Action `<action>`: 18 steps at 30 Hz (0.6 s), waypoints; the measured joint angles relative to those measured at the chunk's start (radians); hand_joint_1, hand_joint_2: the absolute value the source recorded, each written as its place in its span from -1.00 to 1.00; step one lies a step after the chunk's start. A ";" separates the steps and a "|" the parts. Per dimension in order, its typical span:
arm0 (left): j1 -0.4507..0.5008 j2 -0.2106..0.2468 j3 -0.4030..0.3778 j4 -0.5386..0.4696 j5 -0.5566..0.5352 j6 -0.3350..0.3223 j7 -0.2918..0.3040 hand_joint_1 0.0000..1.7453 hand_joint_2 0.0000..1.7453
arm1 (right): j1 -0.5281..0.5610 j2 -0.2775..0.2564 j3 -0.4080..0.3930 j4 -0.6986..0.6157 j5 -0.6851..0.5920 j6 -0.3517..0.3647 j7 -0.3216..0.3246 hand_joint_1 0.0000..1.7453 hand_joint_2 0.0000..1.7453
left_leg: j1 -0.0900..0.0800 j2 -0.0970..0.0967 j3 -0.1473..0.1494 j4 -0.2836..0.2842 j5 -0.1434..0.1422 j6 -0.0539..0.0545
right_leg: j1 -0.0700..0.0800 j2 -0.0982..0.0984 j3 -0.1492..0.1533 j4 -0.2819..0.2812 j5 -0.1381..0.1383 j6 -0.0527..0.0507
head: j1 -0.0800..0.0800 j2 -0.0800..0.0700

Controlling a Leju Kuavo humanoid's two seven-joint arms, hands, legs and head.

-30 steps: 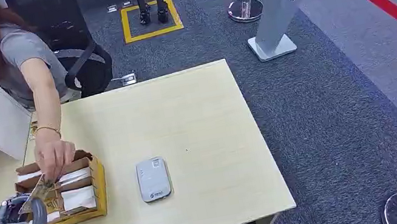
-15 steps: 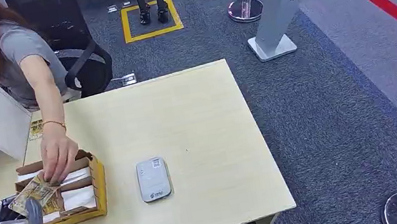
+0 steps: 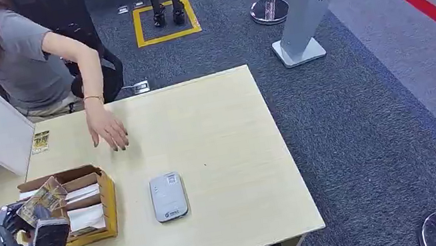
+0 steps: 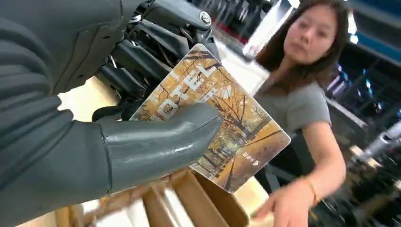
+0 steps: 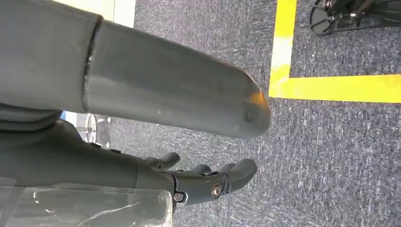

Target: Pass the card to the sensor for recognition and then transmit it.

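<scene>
card [image 4: 222, 118]: orange-brown autumn-tree print, white lettering. left hand [image 3: 23, 242]: grey, darker fingers. sensor [image 3: 168, 197]: pale grey. box [image 3: 91, 206]: brown cardboard, yellow outside. table [image 3: 219, 143]: pale wood.

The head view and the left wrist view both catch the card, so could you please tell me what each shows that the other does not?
The head view alone shows the pale wooden table laid out whole, the flat silver-grey sensor lying on it to the right of the box, and the grey carpet with a red barrier belt above it. The left wrist view alone shows the autumn-tree picture and pale lettering on the card's face. Both show the left hand holding the brown printed card over the open cardboard box, and the person in a grey top with an arm stretched over the table.
</scene>
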 joint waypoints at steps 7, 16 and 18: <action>-0.045 -0.012 -0.046 0.025 -0.222 0.091 0.004 1.00 1.00 | -0.003 0.002 0.002 0.000 0.006 -0.001 -0.005 -1.00 -1.00 | 0.000 0.000 0.000 0.000 0.000 0.000 | 0.000 0.000 0.000 0.000 0.000 0.000 | 0.000 0.000; -0.071 -0.012 -0.134 0.092 -0.536 0.207 0.051 1.00 1.00 | -0.006 0.006 0.007 0.000 0.021 0.000 -0.011 -1.00 -1.00 | 0.000 0.000 0.000 0.000 0.000 0.000 | 0.000 0.000 0.000 0.000 0.000 0.000 | 0.000 0.000; -0.076 -0.008 -0.167 0.126 -0.583 0.225 0.071 1.00 1.00 | -0.006 0.008 0.010 0.000 0.021 0.000 -0.011 -1.00 -1.00 | 0.000 0.000 0.000 0.000 0.000 0.000 | 0.000 0.000 0.000 0.000 0.000 0.000 | 0.000 0.000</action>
